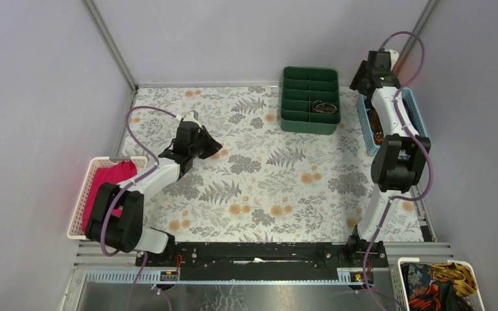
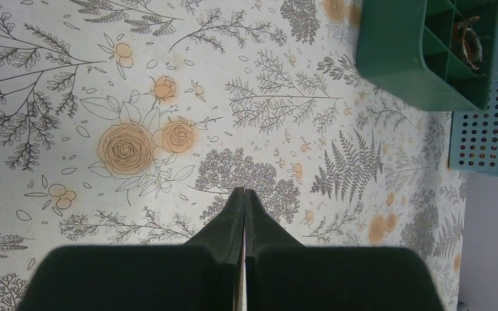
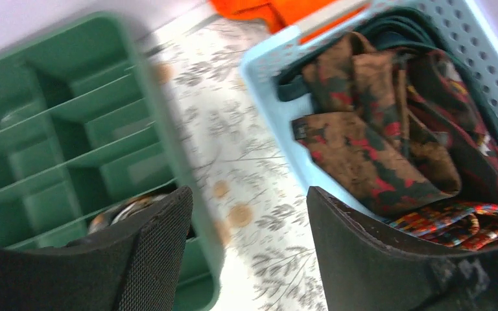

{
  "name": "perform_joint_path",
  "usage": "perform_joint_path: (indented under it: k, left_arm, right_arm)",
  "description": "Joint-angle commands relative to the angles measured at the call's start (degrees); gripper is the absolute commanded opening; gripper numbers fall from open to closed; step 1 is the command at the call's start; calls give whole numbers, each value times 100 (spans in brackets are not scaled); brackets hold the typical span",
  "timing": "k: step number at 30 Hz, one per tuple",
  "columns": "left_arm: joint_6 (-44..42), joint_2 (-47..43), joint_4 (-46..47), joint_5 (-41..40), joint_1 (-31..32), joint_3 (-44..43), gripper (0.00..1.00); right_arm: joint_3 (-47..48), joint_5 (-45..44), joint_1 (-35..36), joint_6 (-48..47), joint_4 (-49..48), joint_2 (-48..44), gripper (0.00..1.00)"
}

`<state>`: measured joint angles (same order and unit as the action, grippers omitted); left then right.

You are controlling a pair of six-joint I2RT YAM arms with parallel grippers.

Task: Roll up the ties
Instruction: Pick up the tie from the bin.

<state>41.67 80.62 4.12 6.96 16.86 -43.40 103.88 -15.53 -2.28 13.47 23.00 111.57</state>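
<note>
Several ties (image 3: 376, 129), brown and dark with red patches, lie bunched in a light blue basket (image 3: 269, 84) at the table's back right (image 1: 415, 110). One rolled tie (image 1: 324, 107) sits in a compartment of the green tray (image 1: 310, 99); it shows partly behind a finger in the right wrist view (image 3: 126, 208). My right gripper (image 3: 249, 201) hangs open over the strip of table between the tray and the basket, with nothing between its fingers. My left gripper (image 2: 244, 194) is shut and empty, low over the floral tablecloth left of centre (image 1: 209, 146).
A white basket (image 1: 81, 194) with a magenta cloth (image 1: 107, 184) stands at the left edge. Another white basket (image 1: 438, 285) with colourful cloths sits at the near right corner. Orange cloth (image 3: 279, 10) lies behind the blue basket. Grey walls close in the table.
</note>
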Motion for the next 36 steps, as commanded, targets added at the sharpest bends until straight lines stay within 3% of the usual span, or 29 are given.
perform_joint_path:
  k: [1, 5, 11, 21, 32, 36]
  left_arm:
    - [-83, 136, 308, 109, -16, -171, 0]
    - [-181, 206, 191, 10, -16, -280, 0]
    - [-357, 253, 84, -215, -17, -292, 0]
    - [-427, 668, 360, 36, -21, -156, 0]
    - [-531, 1037, 300, -52, -30, -271, 0]
    - [-558, 1134, 267, -120, -43, -313, 0]
  right_arm:
    - [401, -287, -403, 235, 451, 510, 71]
    - [728, -245, -741, 332, 557, 1044, 59]
    - [815, -301, -1094, 389, 383, 1327, 54]
    - [1386, -1141, -1282, 225, 237, 1778, 60]
    - [2619, -782, -1450, 191, 413, 2916, 60]
    - [2542, -395, -1459, 200, 234, 2936, 43]
